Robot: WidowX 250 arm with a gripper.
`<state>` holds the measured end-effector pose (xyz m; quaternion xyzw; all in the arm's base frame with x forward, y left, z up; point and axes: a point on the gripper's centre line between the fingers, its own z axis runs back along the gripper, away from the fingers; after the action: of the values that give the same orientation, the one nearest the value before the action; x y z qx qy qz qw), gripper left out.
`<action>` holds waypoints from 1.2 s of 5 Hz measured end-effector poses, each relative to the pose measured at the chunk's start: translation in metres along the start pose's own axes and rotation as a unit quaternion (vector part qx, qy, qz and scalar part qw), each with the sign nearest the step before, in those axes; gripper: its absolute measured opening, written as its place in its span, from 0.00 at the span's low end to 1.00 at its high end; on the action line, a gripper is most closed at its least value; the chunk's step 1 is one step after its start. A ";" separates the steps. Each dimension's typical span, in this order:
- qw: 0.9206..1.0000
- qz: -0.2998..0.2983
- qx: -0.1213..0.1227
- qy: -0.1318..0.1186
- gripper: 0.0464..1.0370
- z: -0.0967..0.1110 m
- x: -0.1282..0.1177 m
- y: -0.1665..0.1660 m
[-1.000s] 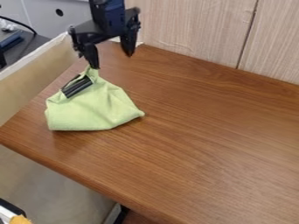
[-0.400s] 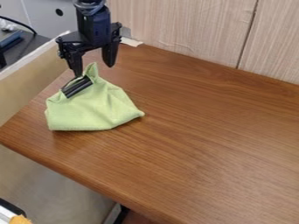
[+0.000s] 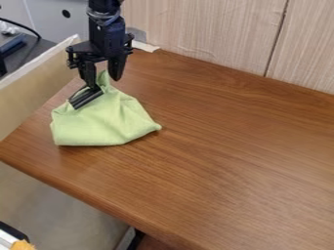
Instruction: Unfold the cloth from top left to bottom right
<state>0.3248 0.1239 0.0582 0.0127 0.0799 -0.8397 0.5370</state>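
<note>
Arm upright; gripper downward; fingers apart

cloth: light green; table: brown, wood-grained; gripper: black

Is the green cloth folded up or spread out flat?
Folded up: the green cloth is bunched in a heap on the table, its top corner poking up near the gripper.

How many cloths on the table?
1. Green cloth, bunched up on the left part of the table, its raised peak at the claw. Another could be hidden in its folds.
</note>
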 end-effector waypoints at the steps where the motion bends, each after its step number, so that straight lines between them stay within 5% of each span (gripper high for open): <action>1: 1.000 -0.001 -0.004 -0.002 0.32 -0.005 -0.001 0.002; 2: 1.000 0.004 -0.004 -0.001 0.11 -0.005 -0.003 0.001; 3: 1.000 0.007 -0.002 -0.003 0.02 -0.005 -0.002 0.002; 6: 0.999 -0.018 0.033 0.005 0.01 0.039 0.041 -0.005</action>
<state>0.3050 0.0835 0.0935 0.0331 0.0552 -0.8515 0.5204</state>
